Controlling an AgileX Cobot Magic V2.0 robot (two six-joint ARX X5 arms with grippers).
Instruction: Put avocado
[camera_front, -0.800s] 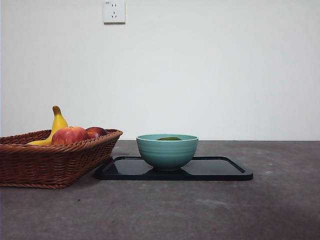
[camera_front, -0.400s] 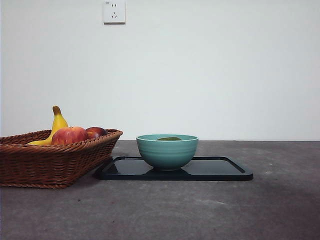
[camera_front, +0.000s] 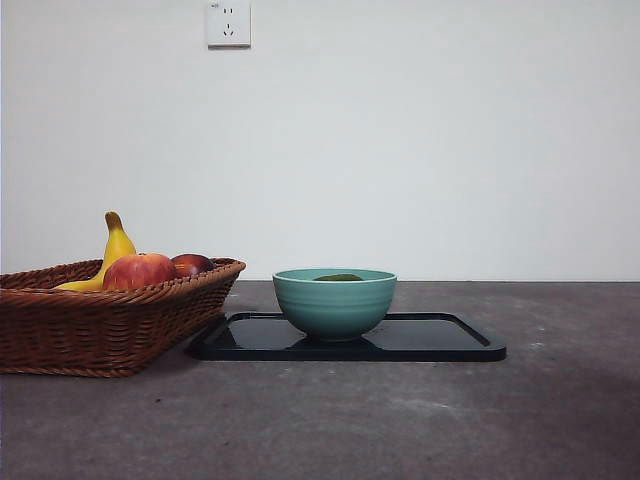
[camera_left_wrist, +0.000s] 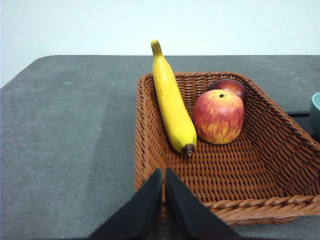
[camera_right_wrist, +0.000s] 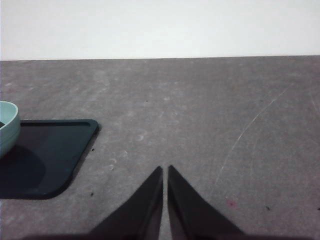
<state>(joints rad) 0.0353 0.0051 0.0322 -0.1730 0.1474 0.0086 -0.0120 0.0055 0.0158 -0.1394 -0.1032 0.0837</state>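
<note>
The avocado (camera_front: 339, 277) sits inside the teal bowl (camera_front: 335, 302), only a dark green sliver of it showing above the rim in the front view, and the bowl stands on the black tray (camera_front: 440, 340) at the middle of the table (camera_front: 400, 420). At the tray's 9 o'clock, touching or just beside its edge, a wicker basket (camera_front: 100, 325) holds 1 banana (camera_left_wrist: 172, 105), 1 red-yellow apple (camera_left_wrist: 218, 116) and a darker red fruit (camera_left_wrist: 229, 86) behind it. The left end effector (camera_left_wrist: 163, 172) hangs over the basket's near rim with its jaws pressed together and nothing between them; the right end effector (camera_right_wrist: 165, 170) hangs over bare table at the tray's 3 o'clock, jaws likewise together and empty. Judged from this, the placing looks finished. The remaining risks would be a low sweep of the left arm catching the basket rim and nudging it into the tray, or a needless regrasp tipping the bowl.
</note>
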